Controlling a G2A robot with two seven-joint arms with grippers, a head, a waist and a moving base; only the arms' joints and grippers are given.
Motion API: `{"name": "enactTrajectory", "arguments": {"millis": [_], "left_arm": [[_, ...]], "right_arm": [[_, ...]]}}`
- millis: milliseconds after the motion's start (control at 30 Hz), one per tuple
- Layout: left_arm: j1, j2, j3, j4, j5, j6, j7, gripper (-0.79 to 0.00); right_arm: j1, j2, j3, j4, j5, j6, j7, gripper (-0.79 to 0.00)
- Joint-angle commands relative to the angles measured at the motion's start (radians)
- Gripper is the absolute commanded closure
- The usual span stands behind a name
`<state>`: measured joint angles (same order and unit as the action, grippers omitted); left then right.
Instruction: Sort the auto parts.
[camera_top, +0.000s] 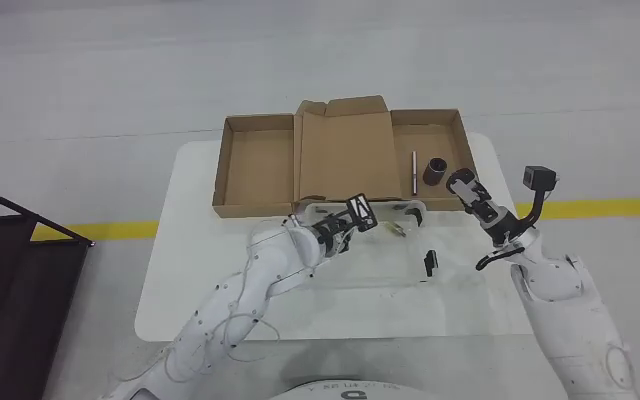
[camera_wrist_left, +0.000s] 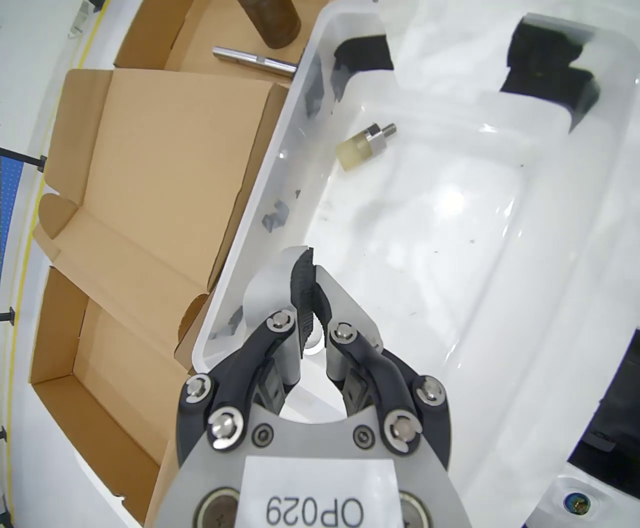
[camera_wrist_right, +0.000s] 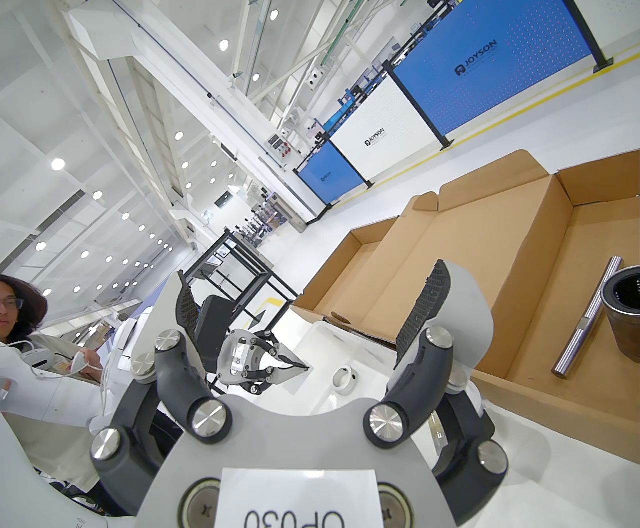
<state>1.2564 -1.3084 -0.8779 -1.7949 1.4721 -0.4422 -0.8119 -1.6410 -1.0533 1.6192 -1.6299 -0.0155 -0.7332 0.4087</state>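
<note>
Left gripper (camera_wrist_left: 306, 265): held above the clear plastic tray (camera_wrist_left: 280, 165), close to the wall nearest the box; its fingers (camera_wrist_left: 300, 280) are clenched pad to pad, and nothing is seen between them.
Right gripper (camera_wrist_right: 312, 280): held above the desk at the front edge of the box's right compartment; its fingers (camera_wrist_right: 430, 300) are spread wide and released, with nothing held.
Brown cardboard box (camera_top: 260, 160): set at the far side of the white desk (camera_top: 180, 260), divided into three compartments, with the middle one covered by a flap.
Right compartment: a steel rod (camera_top: 414, 170) and a dark cylindrical sleeve (camera_top: 436, 172) are laid just beside each other.
Tray contents: a cream-and-metal threaded stud (camera_wrist_left: 365, 145) is lying on its side on the tray floor, apart from the left gripper; a black plastic piece (camera_wrist_left: 362, 52) is lodged in the corner beyond it; a white ring (camera_wrist_right: 345, 377) is lying beneath the left gripper.
</note>
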Motion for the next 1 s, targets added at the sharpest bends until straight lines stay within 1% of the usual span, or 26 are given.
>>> {"name": "enactTrajectory", "arguments": {"millis": [0, 133, 267, 333, 400, 500, 533, 600, 633, 700, 767, 800, 833, 867, 967], "left_arm": [[0.022, 0.006, -0.029, -0.004, -0.03, -0.009, 0.035, 0.0], [0.064, 0.021, -0.112, -0.02, -0.182, -0.078, 0.103, 0.0], [0.102, 0.038, -0.211, -0.044, -0.397, -0.179, 0.154, 0.0], [0.111, 0.045, -0.248, -0.053, -0.481, -0.218, 0.161, 0.0], [0.119, 0.054, -0.279, -0.057, -0.596, -0.281, 0.144, 0.0], [0.107, 0.063, -0.304, -0.065, -0.619, -0.276, 0.098, 0.0], [0.099, 0.065, -0.3, -0.068, -0.595, -0.267, 0.078, 0.0], [0.083, 0.063, -0.265, -0.053, -0.584, -0.262, 0.063, 0.0], [0.066, 0.061, -0.245, -0.036, -0.584, -0.261, 0.056, -0.111], [0.024, 0.055, -0.201, 0.007, -0.574, -0.247, 0.057, -0.376], [-0.022, 0.045, -0.151, 0.07, -0.587, -0.23, 0.07, -0.422], [-0.046, 0.039, -0.124, 0.103, -0.586, -0.226, 0.075, -0.536], [-0.069, 0.033, -0.095, 0.138, -0.585, -0.221, 0.081, -0.594], [-0.09, 0.026, -0.065, 0.173, -0.587, -0.219, 0.088, -0.628], [-0.153, 0.005, 0.017, 0.269, -0.59, -0.217, 0.1, -0.64]], "right_arm": [[0.0, 0.0, 0.0, 0.0, 0.0, 0.0, 0.0, -0.785], [0.0, 0.0, 0.0, 0.0, 0.0, 0.0, 0.0, -0.785], [0.0, 0.0, 0.0, 0.0, 0.0, 0.0, 0.0, -0.785], [0.0, 0.0, 0.0, 0.0, 0.0, 0.0, 0.0, -0.785], [0.0, 0.0, 0.0, 0.0, 0.0, 0.0, 0.0, -0.785], [0.0, 0.0, 0.0, 0.0, 0.0, 0.0, 0.0, -0.785], [0.0, 0.0, 0.0, 0.0, 0.0, 0.0, 0.0, -0.785], [0.0, 0.0, 0.0, 0.0, 0.0, 0.0, 0.0, -0.785], [0.0, 0.0, 0.0, 0.0, 0.0, 0.0, 0.0, -0.785], [0.0, 0.0, 0.0, 0.0, 0.0, 0.0, 0.0, -0.785], [0.0, 0.0, 0.0, 0.0, 0.0, 0.0, 0.0, -0.785], [0.0, 0.0, 0.0, 0.0, 0.0, 0.0, 0.0, -0.785], [0.0, 0.0, 0.0, 0.0, 0.0, 0.0, 0.0, -0.785], [0.0, 0.0, 0.0, 0.0, 0.0, 0.0, 0.0, -0.785], [0.0, 0.0, 0.0, 0.0, 0.0, 0.0, 0.0, -0.785]]}}
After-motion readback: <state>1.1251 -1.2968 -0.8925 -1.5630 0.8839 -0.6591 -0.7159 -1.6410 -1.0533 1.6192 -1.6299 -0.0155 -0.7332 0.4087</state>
